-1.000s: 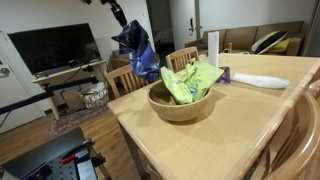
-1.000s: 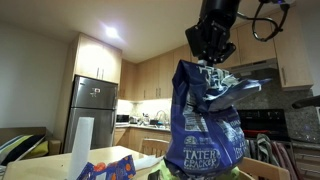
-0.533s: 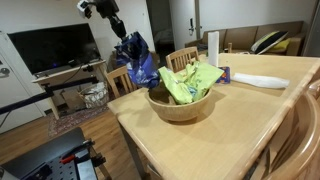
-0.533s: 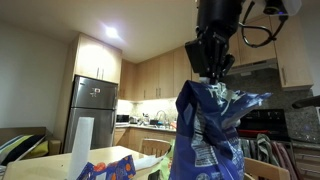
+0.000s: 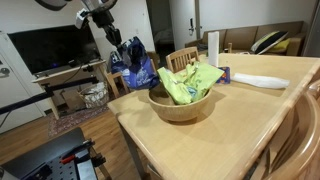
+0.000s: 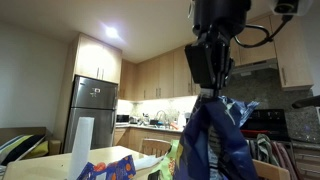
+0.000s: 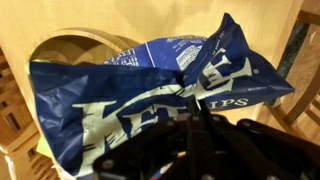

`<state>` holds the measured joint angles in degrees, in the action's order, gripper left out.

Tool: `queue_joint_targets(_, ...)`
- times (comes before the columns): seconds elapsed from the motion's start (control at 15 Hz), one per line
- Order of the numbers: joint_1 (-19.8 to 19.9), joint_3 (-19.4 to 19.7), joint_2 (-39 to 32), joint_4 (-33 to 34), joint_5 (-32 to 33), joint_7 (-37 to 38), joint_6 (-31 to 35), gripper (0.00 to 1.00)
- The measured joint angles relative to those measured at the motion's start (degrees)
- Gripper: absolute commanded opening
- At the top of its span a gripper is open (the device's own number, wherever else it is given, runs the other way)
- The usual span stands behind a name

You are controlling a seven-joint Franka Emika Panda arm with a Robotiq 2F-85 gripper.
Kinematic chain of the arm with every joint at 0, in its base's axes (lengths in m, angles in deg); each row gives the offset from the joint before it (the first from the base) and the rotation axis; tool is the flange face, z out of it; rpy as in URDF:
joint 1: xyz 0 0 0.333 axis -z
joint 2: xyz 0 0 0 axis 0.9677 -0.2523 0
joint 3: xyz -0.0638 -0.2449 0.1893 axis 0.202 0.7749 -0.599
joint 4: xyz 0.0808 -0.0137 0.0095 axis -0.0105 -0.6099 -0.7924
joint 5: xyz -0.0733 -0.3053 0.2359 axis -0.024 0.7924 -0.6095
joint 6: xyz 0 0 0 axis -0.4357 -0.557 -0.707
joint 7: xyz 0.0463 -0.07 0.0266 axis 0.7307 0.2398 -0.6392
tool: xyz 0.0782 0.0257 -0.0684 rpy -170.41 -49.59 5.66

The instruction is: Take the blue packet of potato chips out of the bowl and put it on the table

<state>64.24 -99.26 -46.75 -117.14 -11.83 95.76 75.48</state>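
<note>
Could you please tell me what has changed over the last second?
The gripper, shut on the blue packet of potato chips, has carried it lower, near the bowl, and turned it; in an exterior view it now shows edge-on. Nothing was let go; the bowl, lime-green bag and table stayed put.

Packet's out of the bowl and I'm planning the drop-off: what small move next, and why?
Probably lower it straight down. The tool grips the blue packet by its top, hanging beside the bowl; the wrist view shows table beneath, not yet touched.

Blue pkt aloft nr bowl
</note>
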Motion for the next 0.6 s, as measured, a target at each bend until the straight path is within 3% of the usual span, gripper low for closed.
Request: queue_joint_targets(0.6, -2.9, -1.4, -0.1, 0.4, 1.1, -2.3, 0.0, 0.00)
